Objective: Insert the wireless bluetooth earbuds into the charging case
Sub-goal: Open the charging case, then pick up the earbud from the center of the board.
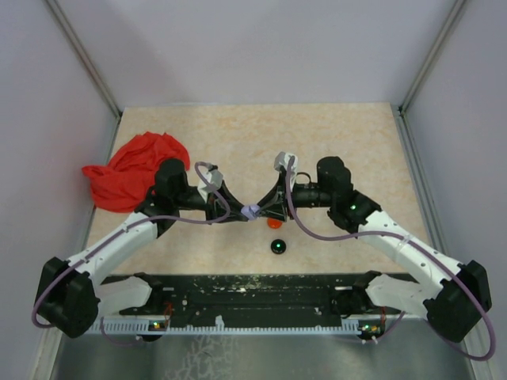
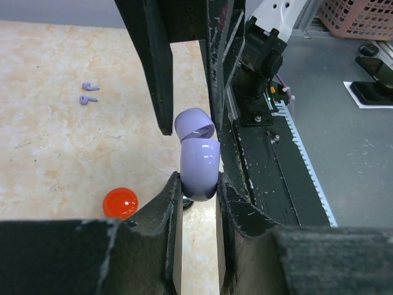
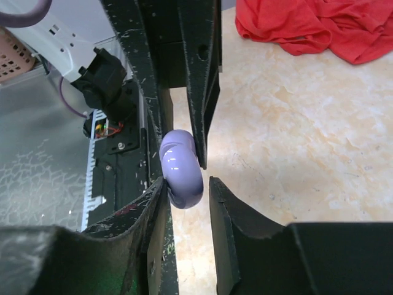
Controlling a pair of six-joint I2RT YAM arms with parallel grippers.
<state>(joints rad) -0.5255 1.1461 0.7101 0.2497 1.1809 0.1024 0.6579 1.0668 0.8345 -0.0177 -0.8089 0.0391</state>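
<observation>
The lavender charging case (image 2: 199,165) hangs above the table at the middle (image 1: 251,211), its lid (image 2: 194,123) tipped partly open. My left gripper (image 2: 198,184) is shut on the case's lower end, both fingers pressed against it. My right gripper (image 3: 186,184) faces it from the other side, open. Its left finger (image 3: 156,196) touches the case (image 3: 182,172), while its right finger (image 3: 221,196) stands off with a gap. Two tiny lavender earbuds (image 2: 89,86) (image 2: 87,99) lie side by side on the table beyond, seen only in the left wrist view.
An orange-red disc (image 1: 274,223) lies on the table just below the grippers, also in the left wrist view (image 2: 120,203). A black disc (image 1: 278,247) sits nearer the front edge. A crumpled red cloth (image 1: 135,168) lies at the left. The black base rail (image 1: 253,297) runs along the near edge.
</observation>
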